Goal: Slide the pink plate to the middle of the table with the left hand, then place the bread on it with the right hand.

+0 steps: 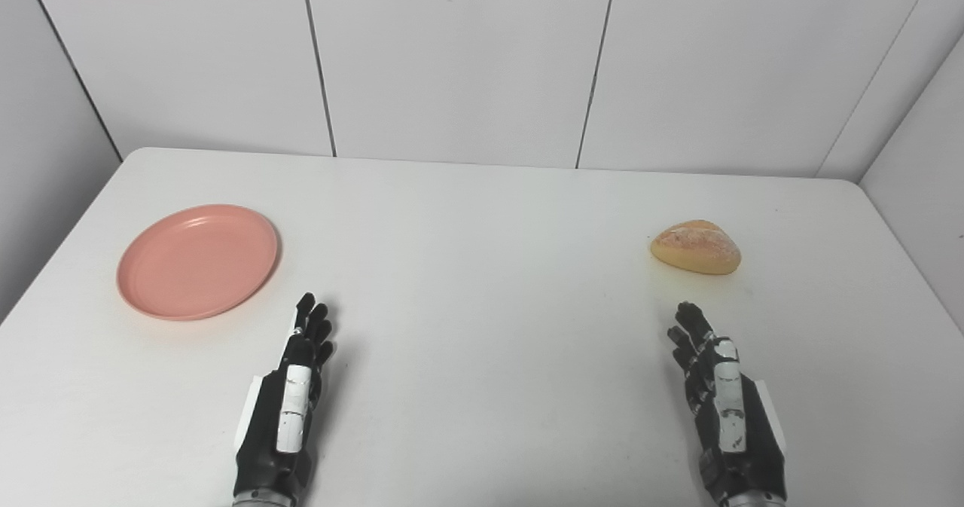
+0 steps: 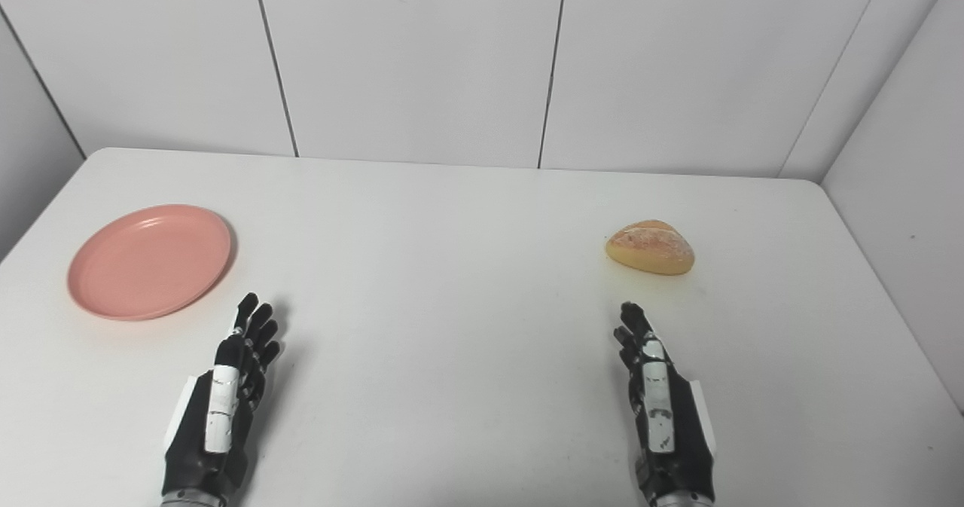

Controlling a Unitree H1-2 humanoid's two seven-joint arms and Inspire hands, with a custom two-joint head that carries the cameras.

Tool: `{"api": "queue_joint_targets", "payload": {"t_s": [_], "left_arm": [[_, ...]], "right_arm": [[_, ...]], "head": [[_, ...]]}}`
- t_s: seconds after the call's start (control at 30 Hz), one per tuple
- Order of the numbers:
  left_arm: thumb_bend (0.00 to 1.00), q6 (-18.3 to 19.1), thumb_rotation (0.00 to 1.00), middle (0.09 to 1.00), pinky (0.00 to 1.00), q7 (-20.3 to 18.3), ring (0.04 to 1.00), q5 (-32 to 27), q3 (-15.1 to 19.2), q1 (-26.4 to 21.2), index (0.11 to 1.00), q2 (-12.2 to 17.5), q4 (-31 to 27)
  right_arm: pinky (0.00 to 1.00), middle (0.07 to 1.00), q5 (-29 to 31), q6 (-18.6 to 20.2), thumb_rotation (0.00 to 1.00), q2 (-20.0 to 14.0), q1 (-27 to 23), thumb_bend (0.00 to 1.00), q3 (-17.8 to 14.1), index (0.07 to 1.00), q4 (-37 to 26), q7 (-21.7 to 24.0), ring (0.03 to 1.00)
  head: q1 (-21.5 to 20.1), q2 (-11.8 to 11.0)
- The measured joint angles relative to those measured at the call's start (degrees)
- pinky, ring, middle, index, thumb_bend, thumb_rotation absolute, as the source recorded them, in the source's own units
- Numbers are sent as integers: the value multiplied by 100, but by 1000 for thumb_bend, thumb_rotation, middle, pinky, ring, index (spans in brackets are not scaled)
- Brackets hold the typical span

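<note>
Evidently nothing has begun: the pink plate lies at the tabletop's left, the bread at its right, both hands empty with fingers released, so the left must reach the plate's rim first.

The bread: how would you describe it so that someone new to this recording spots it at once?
Start at the white table and look to its right half, opposite the pink plate on the left. The bread lies there alone, just beyond the open right hand. It is a small, rounded, golden-brown loaf with a pale dusted top, the only food in view.
</note>
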Motion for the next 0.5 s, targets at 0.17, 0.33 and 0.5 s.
{"api": "queue_joint_targets", "payload": {"t_s": [0.17, 0.33, 0.5], "left_arm": [[741, -1, 1000, 1000, 1000, 2, 1000, 0, -4, 0, 1000, -5, 5], [734, -104, 1000, 1000, 1000, 34, 1000, 16, -51, -4, 1000, -42, 237], [742, -483, 1000, 1000, 1000, 141, 1000, 217, -152, -19, 1000, -68, 490]], "right_arm": [[1000, 950, 1, 9, 1000, -6, 0, 826, -2, 901, 0, 1, 951], [1000, 957, 39, 6, 1000, -66, 1, 814, -33, 905, 73, 21, 956], [1000, 965, 198, -67, 996, -202, -7, 831, -138, 909, 243, 169, 966]], "head": [[166, -158], [474, -395], [729, -597]]}}
